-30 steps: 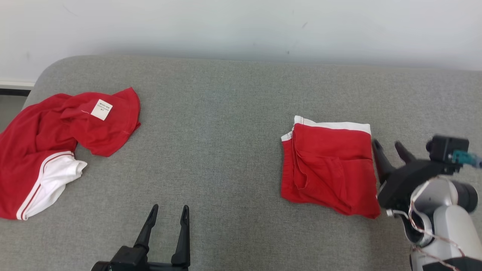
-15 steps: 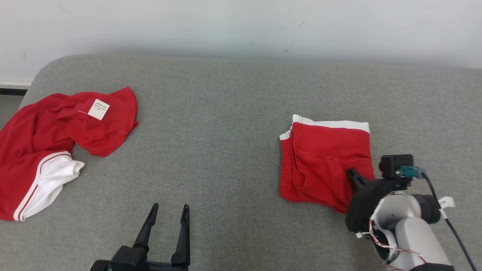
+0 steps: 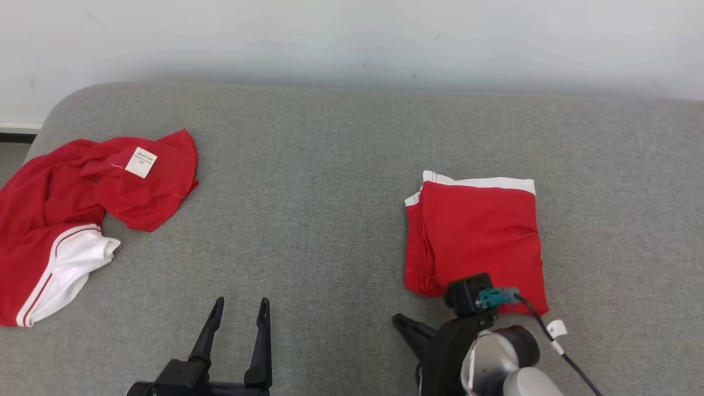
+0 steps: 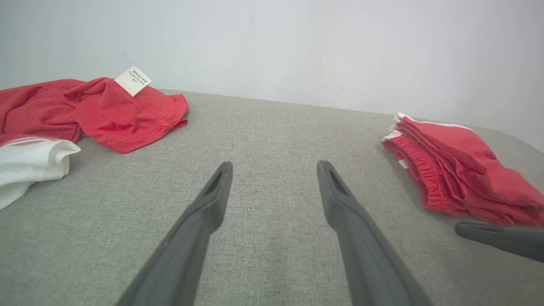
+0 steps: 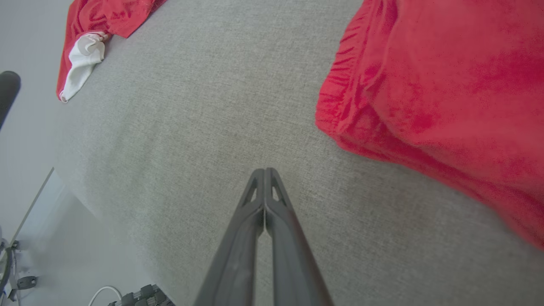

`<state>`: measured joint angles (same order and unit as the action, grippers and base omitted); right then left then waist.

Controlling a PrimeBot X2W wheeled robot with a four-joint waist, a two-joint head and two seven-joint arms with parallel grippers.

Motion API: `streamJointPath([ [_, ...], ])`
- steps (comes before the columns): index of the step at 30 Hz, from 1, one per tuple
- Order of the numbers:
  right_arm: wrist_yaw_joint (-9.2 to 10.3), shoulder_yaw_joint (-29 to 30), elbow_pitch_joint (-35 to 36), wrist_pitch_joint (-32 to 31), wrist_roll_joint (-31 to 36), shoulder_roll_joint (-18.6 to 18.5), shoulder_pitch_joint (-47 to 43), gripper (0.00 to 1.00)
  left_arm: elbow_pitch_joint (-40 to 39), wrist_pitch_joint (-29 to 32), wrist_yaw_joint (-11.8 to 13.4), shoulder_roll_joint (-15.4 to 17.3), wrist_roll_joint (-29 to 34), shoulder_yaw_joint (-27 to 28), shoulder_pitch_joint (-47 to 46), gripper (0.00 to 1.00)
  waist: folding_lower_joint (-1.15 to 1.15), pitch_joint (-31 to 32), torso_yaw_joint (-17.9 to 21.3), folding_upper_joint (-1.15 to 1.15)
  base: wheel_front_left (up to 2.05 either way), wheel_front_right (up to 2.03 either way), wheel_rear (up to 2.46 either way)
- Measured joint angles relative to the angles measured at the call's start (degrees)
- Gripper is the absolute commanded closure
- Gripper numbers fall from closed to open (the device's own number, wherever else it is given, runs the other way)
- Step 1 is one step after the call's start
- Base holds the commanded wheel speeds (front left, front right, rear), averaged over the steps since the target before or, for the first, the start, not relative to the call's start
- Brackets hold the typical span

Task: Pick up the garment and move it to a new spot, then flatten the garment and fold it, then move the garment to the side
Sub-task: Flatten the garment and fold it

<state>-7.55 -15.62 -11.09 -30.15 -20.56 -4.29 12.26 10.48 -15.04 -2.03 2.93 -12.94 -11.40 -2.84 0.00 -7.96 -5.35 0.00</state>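
Right claw [image 3: 398,320] left garment [image 3: 476,236], closed.

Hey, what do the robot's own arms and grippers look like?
The left gripper and right gripper each have two long, dark, tapering fingers with slots near the tips. The right forearm is a pale rounded shell carrying a black camera box with a teal plug, a black cable and a white tag.

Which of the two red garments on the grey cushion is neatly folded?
The red garment with a white band on the robot's right, a flat rectangle; the red-and-white garment on the left lies crumpled.
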Motion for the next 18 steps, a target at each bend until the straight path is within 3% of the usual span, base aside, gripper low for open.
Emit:
streamJointPath([
  [6, 0.0, -3.54, 5.47, 1.76, -3.79, 0.57, -3.29, 1.0, -0.22, 0.0, 0.08, -0.01, 0.01, 0.55, 0.15, 0.0, 0.0, 0.56, 1.1, 0.0, 0.0, 0.0, 0.0],
  [7, 0.0, -3.63, 6.33, 2.64, -4.05, 0.66, -3.86, 0.73, -0.24, 0.0, 0.09, 0.0, 0.01, 0.73, 0.25, 0.0, 0.0, 0.73, 1.29, 0.0, 0.0, 0.0, 0.0],
  [8, 0.0, -3.76, 7.09, 3.44, -4.07, 0.71, -4.38, 0.16, -0.27, 0.0, 0.1, 0.0, 0.01, 0.88, 0.36, 0.0, 0.0, 0.92, 1.46, 0.0, 0.0, 0.0, 0.0],
  [9, 0.0, -3.58, 7.73, 4.2, -4.31, 0.77, -5.01, 0.0, -0.33, 0.0, 0.13, -0.01, 0.01, 1.01, 0.52, 0.0, 0.0, 1.13, 1.62, 0.0, 0.0, 0.0, 0.0],
  [18, 0.0, 1.74, 11.12, 13.15, -4.11, 1.27, -11.46, 0.0, -1.46, 0.0, 0.88, -0.01, 0.27, 4.49, 3.59, 0.0, 0.0, 4.17, 3.36, 0.0, 0.0, 0.0, 0.0],
])
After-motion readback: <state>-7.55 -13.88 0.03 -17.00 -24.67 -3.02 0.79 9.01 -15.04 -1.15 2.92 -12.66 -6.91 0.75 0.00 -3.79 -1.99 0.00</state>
